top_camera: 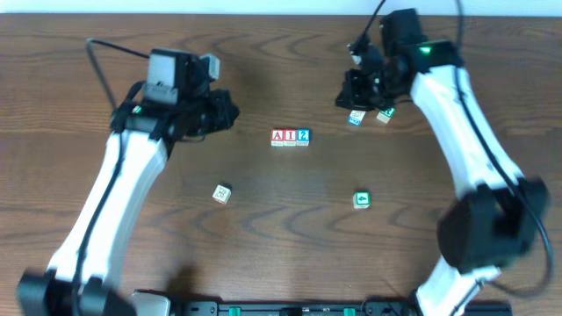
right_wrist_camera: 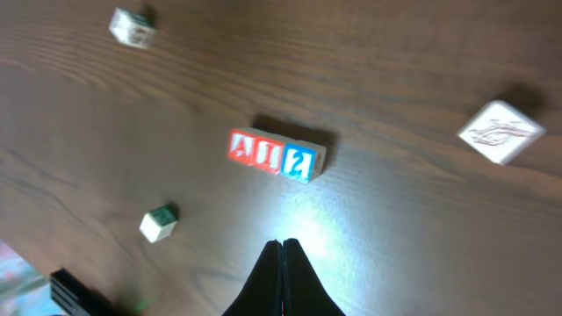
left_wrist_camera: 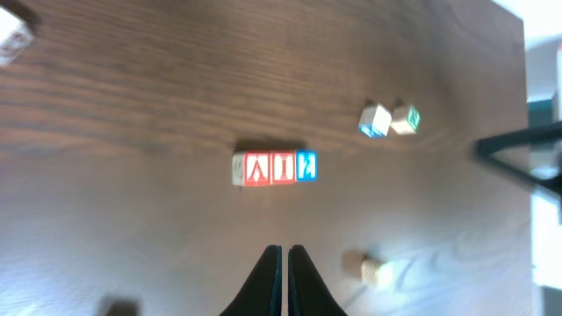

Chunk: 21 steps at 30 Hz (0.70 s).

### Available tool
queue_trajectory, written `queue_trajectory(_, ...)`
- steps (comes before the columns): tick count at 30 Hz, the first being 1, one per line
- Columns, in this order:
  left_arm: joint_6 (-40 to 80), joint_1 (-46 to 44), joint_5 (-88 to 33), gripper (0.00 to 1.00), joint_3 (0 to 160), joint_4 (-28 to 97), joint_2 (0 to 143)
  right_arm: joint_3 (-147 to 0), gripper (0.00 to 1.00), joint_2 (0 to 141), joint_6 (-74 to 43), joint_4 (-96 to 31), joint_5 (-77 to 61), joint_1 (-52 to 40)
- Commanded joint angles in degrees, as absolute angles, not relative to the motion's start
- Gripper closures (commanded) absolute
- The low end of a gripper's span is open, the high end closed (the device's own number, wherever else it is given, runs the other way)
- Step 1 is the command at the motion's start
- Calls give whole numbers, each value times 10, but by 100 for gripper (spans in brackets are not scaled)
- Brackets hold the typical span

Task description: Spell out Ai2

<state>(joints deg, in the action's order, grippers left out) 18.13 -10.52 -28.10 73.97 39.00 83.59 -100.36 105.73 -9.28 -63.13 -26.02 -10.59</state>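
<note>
Dark wood-grain desk [top_camera: 281, 246], nothing fancy. The three letter blocks sit touching in a row about mid-desk, a bit closer to the far edge: the A block [top_camera: 277, 137], then the I block [top_camera: 290, 137], then the question-mark block [top_camera: 303, 136], which has a blue face while the other two are red.

Neither arm is on them. The left gripper [top_camera: 226, 112] hangs off to the left of the row and a bit toward the far edge, clear of the A block. In its wrist view the fingers are pressed together with nothing between them, and the row lies straight ahead of the tips. The right gripper [top_camera: 351, 92] is up toward the far right corner, well apart from the question-mark block, and it's also pinched closed and empty in its own camera.

Leftovers: a blue-faced block [top_camera: 356, 118] and a green-faced block [top_camera: 385, 114] side by side just below the right gripper, a pale block [top_camera: 221, 194] toward the near left, and a green block [top_camera: 361, 200] toward the near right.
</note>
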Motion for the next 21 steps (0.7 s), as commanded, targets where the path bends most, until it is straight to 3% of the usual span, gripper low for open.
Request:
queue_trajectory(1, 108, -105, -216, 94, 744, 437, 761, -1015, 98, 969, -40, -677, -202, -105)
queue_trajectory(8, 86, -105, -171, 94, 735, 544, 613, -981, 98, 815, -14, -742, -163, -106)
queue_trajectory(15, 68, -105, -131, 94, 686, 637, 460, -783, 99, 595, -17, -741, -109, -105)
queue_trajectory(21, 96, -105, -136, 94, 569, 621, 362, -632, 99, 438, -67, -705, -110, -105)
